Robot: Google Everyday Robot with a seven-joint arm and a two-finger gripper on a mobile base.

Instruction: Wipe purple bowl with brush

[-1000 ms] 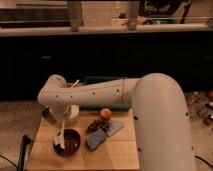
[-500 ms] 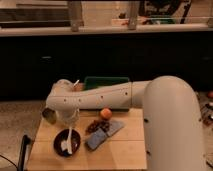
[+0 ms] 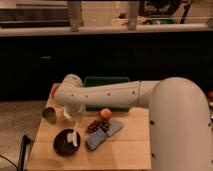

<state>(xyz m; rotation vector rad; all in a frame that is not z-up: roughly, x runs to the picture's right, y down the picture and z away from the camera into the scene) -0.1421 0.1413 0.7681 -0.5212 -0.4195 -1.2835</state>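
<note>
One purple bowl (image 3: 59,145) sits on the wooden worktop (image 3: 125,151) toward its near-left corner, as the camera sees it; one brush (image 3: 73,136) stands in it, its white lower end down on the bowl's inside and its pale upper end rising to the tool (image 3: 75,116); the tool hangs straight down over the far rim of the bowl and is clenched on the brush's upper end. One small metal cup (image 3: 49,115) stands by the left edge, just beyond the bowl and apart from it; one orange fruit (image 3: 105,113) lies near the middle of the worktop; one dark lumpy cluster (image 3: 93,125) lies just in front of the fruit; one flat blue-grey pad (image 3: 104,134) lies slantwise beside that cluster, to the right of the bowl and close to it. One green tray (image 3: 107,80) runs along the far edge; the single pale arm (image 3: 110,94) crosses in front of it from the right and hides most of its front.
</note>
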